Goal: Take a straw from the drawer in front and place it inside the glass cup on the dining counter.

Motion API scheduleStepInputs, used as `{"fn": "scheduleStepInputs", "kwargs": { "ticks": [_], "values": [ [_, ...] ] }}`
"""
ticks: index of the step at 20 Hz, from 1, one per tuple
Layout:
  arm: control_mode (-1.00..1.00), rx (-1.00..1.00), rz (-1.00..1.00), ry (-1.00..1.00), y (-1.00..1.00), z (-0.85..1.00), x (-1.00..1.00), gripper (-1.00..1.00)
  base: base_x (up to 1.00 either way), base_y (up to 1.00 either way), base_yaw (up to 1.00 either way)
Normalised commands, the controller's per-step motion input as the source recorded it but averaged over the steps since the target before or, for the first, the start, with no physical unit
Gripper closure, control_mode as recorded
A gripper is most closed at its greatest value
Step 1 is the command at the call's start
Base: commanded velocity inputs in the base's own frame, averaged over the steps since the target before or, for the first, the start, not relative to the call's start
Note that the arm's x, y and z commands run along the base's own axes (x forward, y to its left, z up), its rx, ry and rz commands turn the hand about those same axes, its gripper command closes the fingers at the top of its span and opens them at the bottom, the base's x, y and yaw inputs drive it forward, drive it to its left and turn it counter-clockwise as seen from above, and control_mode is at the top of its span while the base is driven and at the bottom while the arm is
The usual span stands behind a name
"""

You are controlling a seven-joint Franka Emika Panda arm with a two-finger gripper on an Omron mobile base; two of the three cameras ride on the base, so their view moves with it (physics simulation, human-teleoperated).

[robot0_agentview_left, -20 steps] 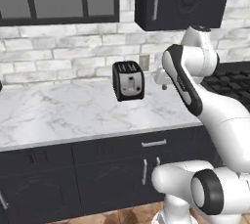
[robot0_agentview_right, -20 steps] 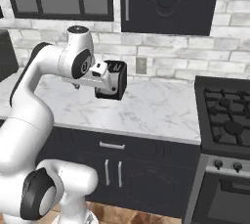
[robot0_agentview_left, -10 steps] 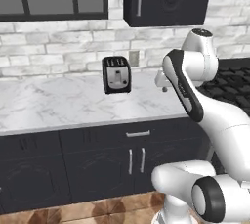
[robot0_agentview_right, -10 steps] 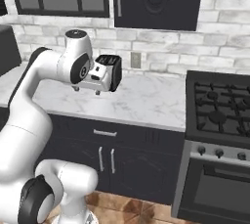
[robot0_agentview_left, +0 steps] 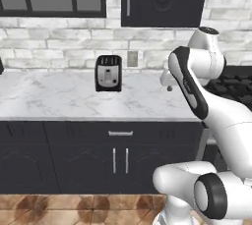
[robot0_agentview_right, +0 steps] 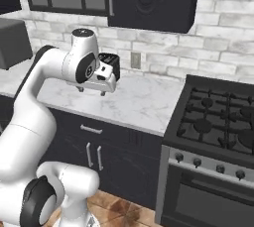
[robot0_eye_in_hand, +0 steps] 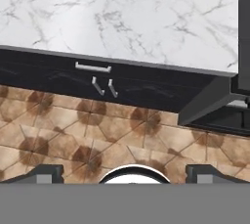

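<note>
The arm is raised above the marble worktop (robot0_agentview_left: 59,98), its gripper (robot0_agentview_right: 92,91) hanging over the floor in front of the stone, pointing down. In the hand view the two fingertips (robot0_eye_in_hand: 46,173) sit far apart at the bottom corners, nothing between them: the hand is wide apart and empty.

Below the worktop edge, the drawer (robot0_agentview_left: 120,130) is shut, flush with the dark cabinet fronts, its horizontal silver bar handle (robot0_agentview_left: 120,133) catching the light. From the hand view that handle (robot0_eye_in_hand: 93,67) lies straight ahead of the fingertips, with two vertical cabinet door handles (robot0_eye_in_hand: 105,87) just under it and brown tiled floor (robot0_eye_in_hand: 97,135) nearer the camera.

On the worktop, far side near the white brick wall (robot0_agentview_left: 59,47), stands a black toaster (robot0_agentview_left: 108,73). A wall outlet (robot0_agentview_left: 132,58) is just to its right. To the right of the cabinets, a black gas stove (robot0_agentview_right: 218,122) with knobs along its front.
</note>
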Motion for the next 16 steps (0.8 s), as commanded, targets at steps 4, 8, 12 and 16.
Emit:
{"fn": "scheduleStepInputs", "kwargs": {
  "ticks": [4, 8, 12, 16],
  "values": [
    [1.00, 0.00, 0.00, 0.00, 0.00, 0.00, 0.00, -1.00, 0.31, -0.56, 0.39],
    [1.00, 0.00, 0.00, 0.00, 0.00, 0.00, 0.00, -1.00, 0.32, -0.50, 0.37],
    [1.00, 0.00, 0.00, 0.00, 0.00, 0.00, 0.00, -1.00, 0.27, -0.41, 0.28],
    [1.00, 0.00, 0.00, 0.00, 0.00, 0.00, 0.00, -1.00, 0.06, -0.44, 0.24]
  ]
}}
